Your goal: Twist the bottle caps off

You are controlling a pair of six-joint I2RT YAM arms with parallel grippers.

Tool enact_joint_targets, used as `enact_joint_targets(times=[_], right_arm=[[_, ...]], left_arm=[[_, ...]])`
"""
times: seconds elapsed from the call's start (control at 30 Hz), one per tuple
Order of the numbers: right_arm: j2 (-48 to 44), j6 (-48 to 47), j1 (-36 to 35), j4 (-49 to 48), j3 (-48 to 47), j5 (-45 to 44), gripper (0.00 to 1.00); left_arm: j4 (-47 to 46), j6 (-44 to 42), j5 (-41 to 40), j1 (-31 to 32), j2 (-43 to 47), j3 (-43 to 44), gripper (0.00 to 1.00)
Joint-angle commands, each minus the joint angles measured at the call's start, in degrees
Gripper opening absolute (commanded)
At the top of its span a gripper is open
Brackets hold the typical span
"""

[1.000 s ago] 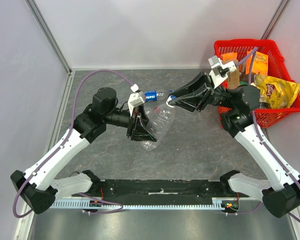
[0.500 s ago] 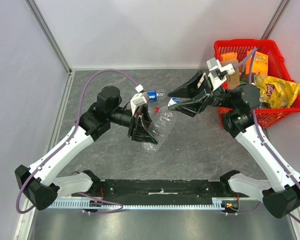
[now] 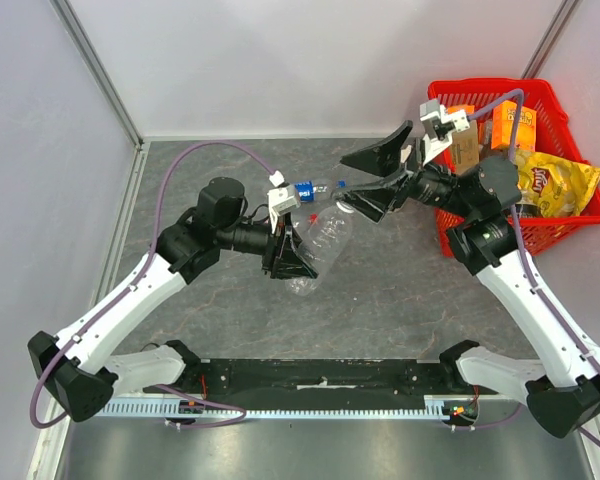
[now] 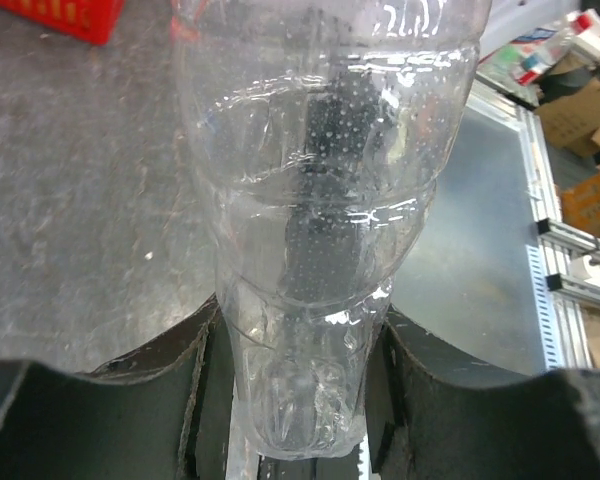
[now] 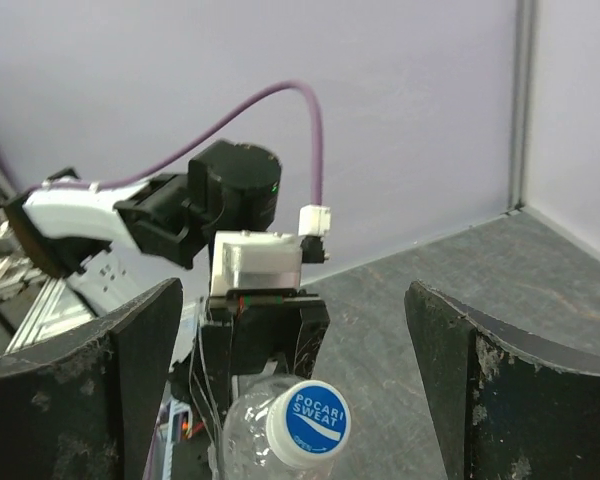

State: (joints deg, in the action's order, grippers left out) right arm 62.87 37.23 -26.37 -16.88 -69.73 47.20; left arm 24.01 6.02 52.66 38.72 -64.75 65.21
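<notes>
Pepsi bottle (image 3: 303, 188) sits beyond the clear bottle (image 3: 325, 235) that your left gripper (image 4: 302, 322) clamps. Your right gripper (image 5: 292, 292) gapes open near its white cap (image 5: 308, 424). Red basket (image 3: 485, 88), right of the clear bottle, holds snack bags (image 3: 555, 185).

Tilted clear bottle (image 3: 318, 243), cap (image 5: 308, 423) on

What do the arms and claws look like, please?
The left arm and right arm have white links, black joints and purple cables. The left claw and right claw are black, with wedge-shaped fingers and white wrist blocks.
</notes>
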Motion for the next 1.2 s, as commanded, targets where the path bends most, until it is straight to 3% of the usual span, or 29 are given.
enact_joint_targets(times=[0.0,0.33,0.6,0.97,1.17], right_arm=[[-1.35,0.12,0.09,3.87,-3.30,-9.66,0.98],[2.42,3.54,0.18,12.22,-3.65,-20.65,0.98],[8.57,8.38,0.18,13.55,-4.53,-19.52,0.98],[16.14,7.60,-2.89,16.61,-7.69,-21.35,0.97],[19.83,6.71,-5.00,19.00,-8.05,-23.73,0.82]], left_arm=[[3.14,-5.31,-10.19,0.22,2.26,0.54,0.14],[4.82,-8.04,-35.58,0.13,7.62,-3.07,0.15],[7.62,-10.59,-50.89,0.22,8.59,-4.74,0.15],[8.69,-12.35,-59.16,0.13,4.90,-7.02,0.14],[7.46,-12.00,-57.67,0.22,4.11,-8.08,0.14]])
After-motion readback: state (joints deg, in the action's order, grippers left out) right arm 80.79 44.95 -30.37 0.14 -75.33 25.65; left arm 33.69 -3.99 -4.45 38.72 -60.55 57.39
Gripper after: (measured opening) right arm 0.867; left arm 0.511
